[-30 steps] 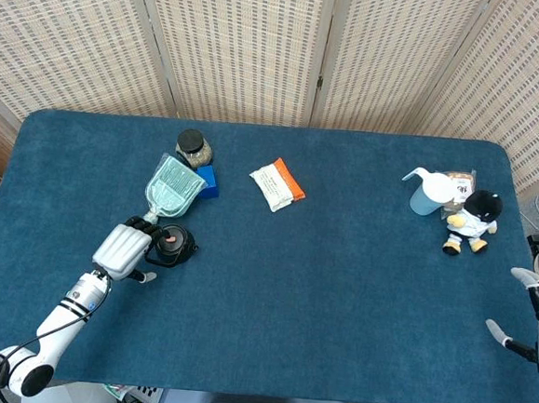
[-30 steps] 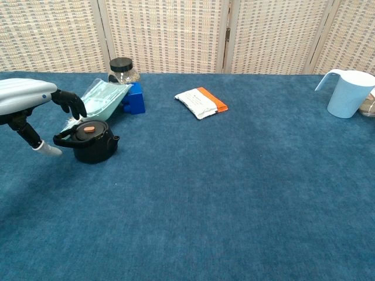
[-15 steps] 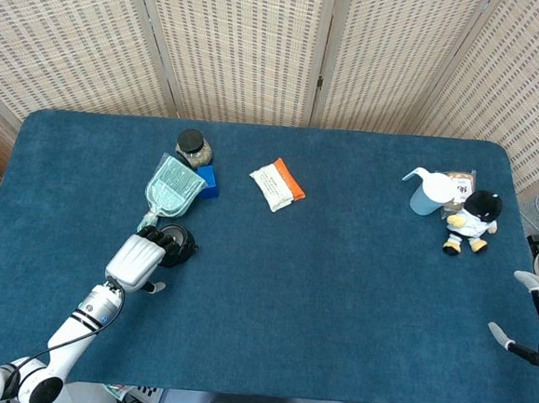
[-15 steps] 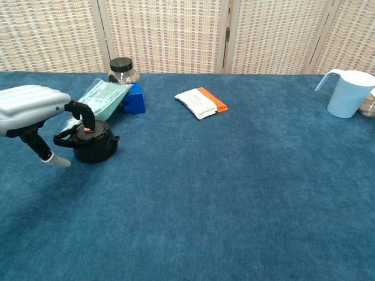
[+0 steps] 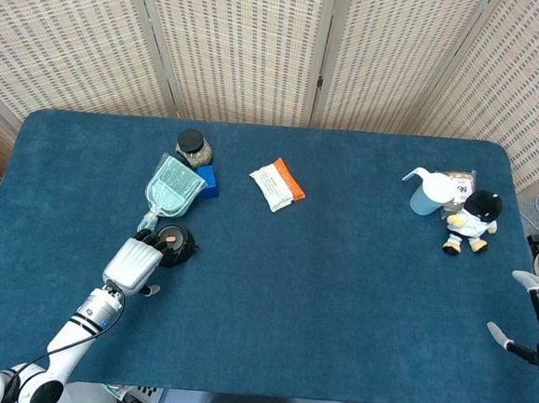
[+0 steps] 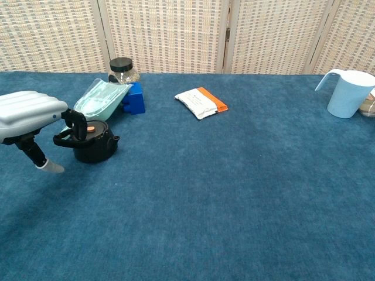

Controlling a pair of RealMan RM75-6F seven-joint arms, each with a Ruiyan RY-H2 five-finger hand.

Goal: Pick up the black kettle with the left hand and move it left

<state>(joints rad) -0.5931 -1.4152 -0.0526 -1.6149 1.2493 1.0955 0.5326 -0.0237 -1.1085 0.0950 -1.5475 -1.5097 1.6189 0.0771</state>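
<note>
The black kettle (image 5: 175,245) with an orange knob on its lid stands upright on the blue table, left of centre; the chest view shows the kettle (image 6: 95,144) too. My left hand (image 5: 134,263) lies just to its near left, and in the chest view this left hand (image 6: 28,110) reaches in from the left edge. Its dark fingertips (image 6: 76,121) curl down at the kettle's handle, touching or nearly touching it. The thumb hangs down, well apart from the kettle. My right hand (image 5: 533,314) hovers off the table's right edge with fingers spread, holding nothing.
Just behind the kettle lie a teal dustpan (image 5: 173,186), a blue box (image 5: 207,180) and a dark-lidded jar (image 5: 192,145). A white and orange packet (image 5: 276,184) lies mid-table. At the far right stand a pale blue jug (image 5: 429,193) and a plush toy (image 5: 474,220).
My left hand shifted a little at the kettle's near left, reached over the lid, then drew back slightly to the handle. The kettle stayed put.
</note>
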